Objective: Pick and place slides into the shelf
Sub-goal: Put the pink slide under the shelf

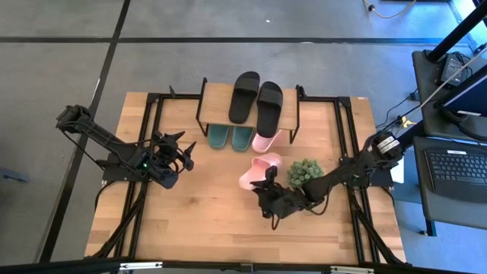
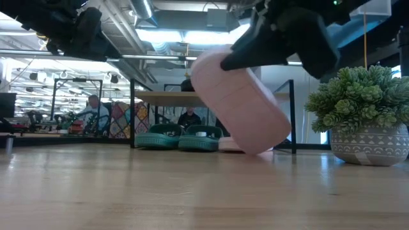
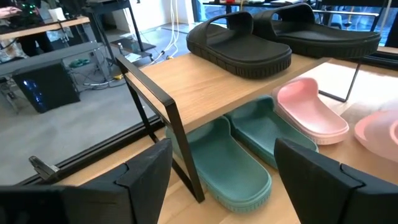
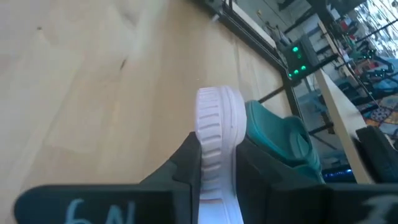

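Right gripper [image 1: 268, 183], lower centre of the high view, pinches a pink slide [image 1: 259, 169] (tilted, toe on the table) below the shelf [image 1: 221, 103]. Left gripper [image 1: 183, 148], centre-left, is part open.

The only writing that shows is pale hand-drawn marks on both dark fingers of the right gripper [image 4: 217, 186], in the right wrist view; those on the left-hand finger look like "6N", though the reading is uncertain. Nothing else in the pictures carries legible text, brand or number.
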{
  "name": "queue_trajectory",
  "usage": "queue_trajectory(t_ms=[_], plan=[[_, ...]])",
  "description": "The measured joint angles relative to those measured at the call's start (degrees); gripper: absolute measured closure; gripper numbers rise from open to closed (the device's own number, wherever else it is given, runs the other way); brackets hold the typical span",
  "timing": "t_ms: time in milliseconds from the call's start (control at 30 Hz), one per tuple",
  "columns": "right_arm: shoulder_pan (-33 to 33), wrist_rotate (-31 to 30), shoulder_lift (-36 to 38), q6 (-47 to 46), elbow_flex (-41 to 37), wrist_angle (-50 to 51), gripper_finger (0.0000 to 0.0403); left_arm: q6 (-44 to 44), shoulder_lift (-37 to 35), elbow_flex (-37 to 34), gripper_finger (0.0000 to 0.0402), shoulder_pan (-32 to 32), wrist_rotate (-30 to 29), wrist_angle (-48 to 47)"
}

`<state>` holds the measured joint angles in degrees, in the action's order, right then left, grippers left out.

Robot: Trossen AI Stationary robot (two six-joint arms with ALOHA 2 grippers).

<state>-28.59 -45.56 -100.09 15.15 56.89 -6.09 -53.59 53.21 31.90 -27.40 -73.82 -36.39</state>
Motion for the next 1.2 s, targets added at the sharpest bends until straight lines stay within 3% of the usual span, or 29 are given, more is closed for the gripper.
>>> queue_trajectory(t_ms=[233, 500, 1200], plan=[[1.9, -0.4, 0.0, -2.9, 0.0, 1.1, 0.0331, 0.1, 0.0, 0.0, 0.0128, 0.0, 0.0, -0.3], [3.8, -4.1, 0.0, -7.2, 0.0, 9.2, 0.0331, 0.1, 0.0, 0.0, 0.0128, 0.0, 0.0, -0.5], [8.1, -2.0, -3.4, -2.5, -0.1, 9.2, 0.0331, 0.2, 0.0, 0.0, 0.0128, 0.0, 1.2, -0.9]])
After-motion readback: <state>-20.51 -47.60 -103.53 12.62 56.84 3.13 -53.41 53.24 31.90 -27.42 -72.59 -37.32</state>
